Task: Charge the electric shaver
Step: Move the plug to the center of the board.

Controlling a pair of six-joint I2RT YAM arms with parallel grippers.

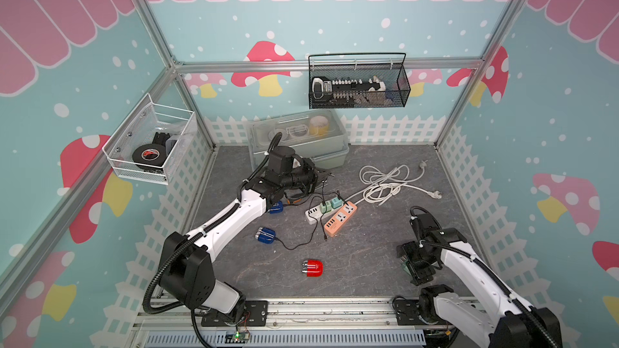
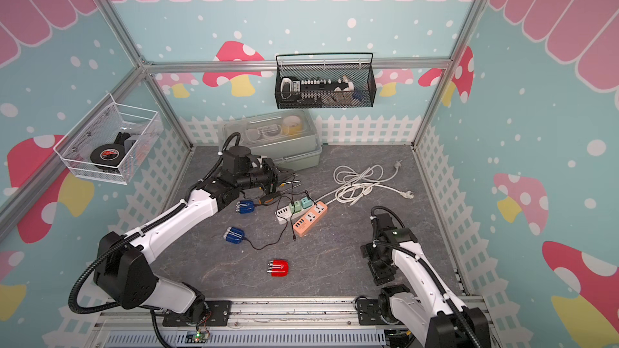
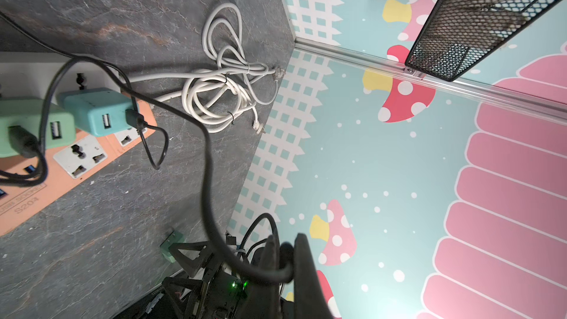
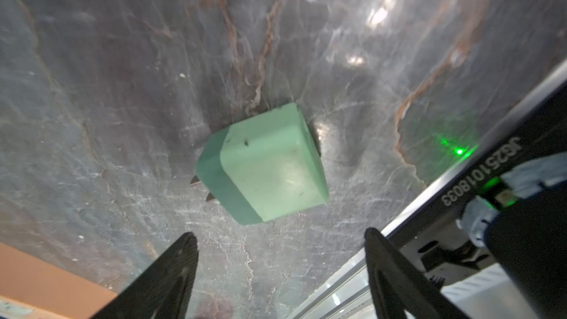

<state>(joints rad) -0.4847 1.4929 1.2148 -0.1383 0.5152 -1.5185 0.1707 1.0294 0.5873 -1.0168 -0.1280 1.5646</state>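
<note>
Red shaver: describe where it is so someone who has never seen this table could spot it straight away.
Start at the grey stone-look tabletop and go to its front middle, nearer than the orange power strip. The red shaver lies there alone with no cable. The only other shavers, a cabled blue shaver and a second blue shaver, sit further left.
</note>
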